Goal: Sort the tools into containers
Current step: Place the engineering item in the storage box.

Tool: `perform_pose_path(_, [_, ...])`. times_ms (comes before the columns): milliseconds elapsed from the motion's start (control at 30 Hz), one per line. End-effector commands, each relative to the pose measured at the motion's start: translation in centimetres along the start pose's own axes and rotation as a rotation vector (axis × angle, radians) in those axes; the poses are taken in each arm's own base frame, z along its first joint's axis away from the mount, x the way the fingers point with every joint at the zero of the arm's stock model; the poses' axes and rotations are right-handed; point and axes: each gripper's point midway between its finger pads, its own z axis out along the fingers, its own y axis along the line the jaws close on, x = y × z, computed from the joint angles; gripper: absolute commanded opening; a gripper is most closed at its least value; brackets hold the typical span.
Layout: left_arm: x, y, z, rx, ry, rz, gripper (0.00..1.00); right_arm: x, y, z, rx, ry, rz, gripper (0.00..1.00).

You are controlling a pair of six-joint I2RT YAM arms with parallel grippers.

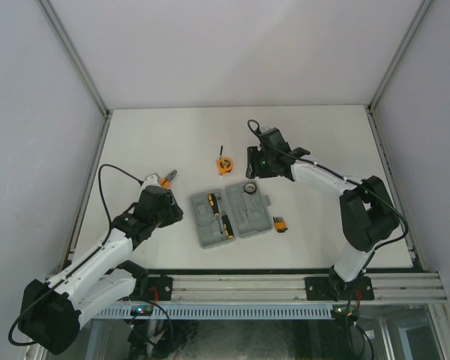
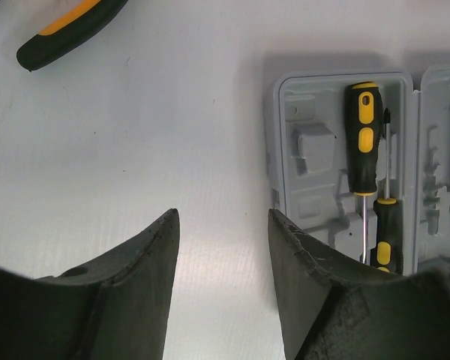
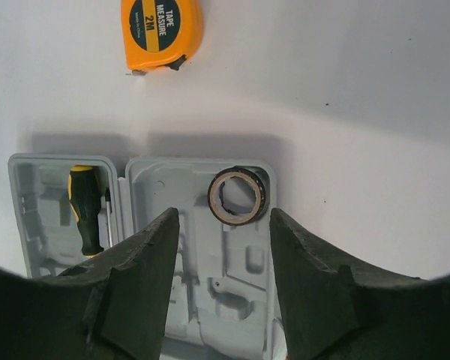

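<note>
The grey case point(image 1: 244, 220) lies open in the middle of the table. Two black-and-yellow screwdrivers point(image 1: 212, 202) point(image 1: 226, 225) rest in its left half, and a dark ring point(image 1: 250, 188) sits in the far corner of its right half. My left gripper point(image 1: 174, 208) stands open over bare table just left of the case point(image 2: 315, 150), nothing between its fingers point(image 2: 154, 255). The orange-handled pliers point(image 1: 167, 178) lie behind it. My right gripper point(image 1: 256, 171) hovers open above the ring point(image 3: 238, 195). The orange tape measure point(image 3: 161, 30) lies beyond the case, and the bit set point(image 1: 280, 224) to its right.
A thin dark stick point(image 1: 220, 150) lies just behind the tape measure point(image 1: 224, 164). White walls with metal posts enclose the table on three sides. The arms' mounting rail point(image 1: 285, 289) runs along the near edge.
</note>
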Motion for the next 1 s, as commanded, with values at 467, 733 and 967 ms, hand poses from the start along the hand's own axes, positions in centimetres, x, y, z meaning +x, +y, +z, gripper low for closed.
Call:
perform_pose_path(467, [-0.9, -0.6, -0.1, 0.033, -0.038, -0.004, 0.55, 0.3, 0.9, 1.5, 0.081, 0.097, -0.115, 0.45])
perform_pose_path(733, [-0.8, -0.6, 0.0, 0.032, -0.031, -0.003, 0.55, 1.2, 0.7, 2.6, 0.12, 0.148, -0.14, 0.42])
perform_pose_path(967, [-0.6, -0.5, 0.1, 0.029, -0.029, -0.002, 0.55, 1.7, 0.7, 3.1, 0.129, 0.168, -0.154, 0.41])
